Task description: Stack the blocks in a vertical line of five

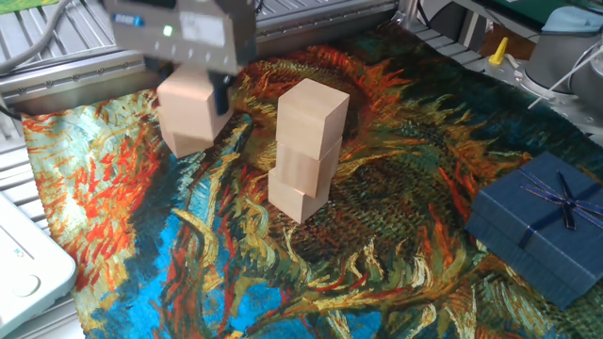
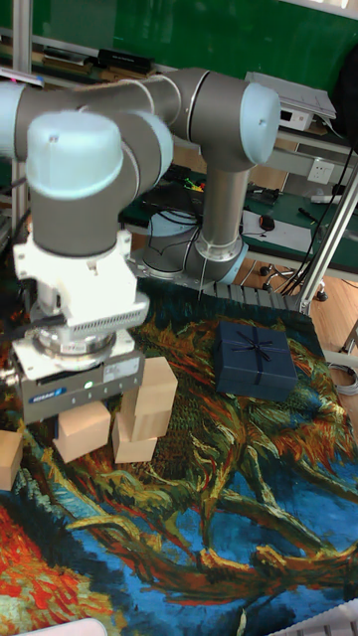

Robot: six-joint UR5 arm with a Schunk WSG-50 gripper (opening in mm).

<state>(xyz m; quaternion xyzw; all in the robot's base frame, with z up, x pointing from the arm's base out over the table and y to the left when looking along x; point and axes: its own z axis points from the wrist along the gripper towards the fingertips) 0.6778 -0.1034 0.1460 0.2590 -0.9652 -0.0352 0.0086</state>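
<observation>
A stack of three pale wooden blocks (image 1: pixel 306 151) stands upright, slightly twisted, in the middle of the painted cloth. It also shows as the stack (image 2: pixel 142 409) in the tall fixed view. My gripper (image 1: pixel 195 105) hangs to the left of the stack, shut on a fourth block (image 1: pixel 191 115), which is lifted off the cloth to about the height of the stack's top block. The tall view shows this held block (image 2: pixel 84 429) under the gripper (image 2: pixel 80 412). Another block (image 2: pixel 8 459) lies at the left edge of that view.
A dark blue ribboned gift box (image 1: pixel 542 226) sits on the cloth at the right, also seen as the box (image 2: pixel 256 360) behind the stack. A white device (image 1: pixel 24 268) lies at the left table edge. Metal rails (image 1: pixel 311 14) run along the back.
</observation>
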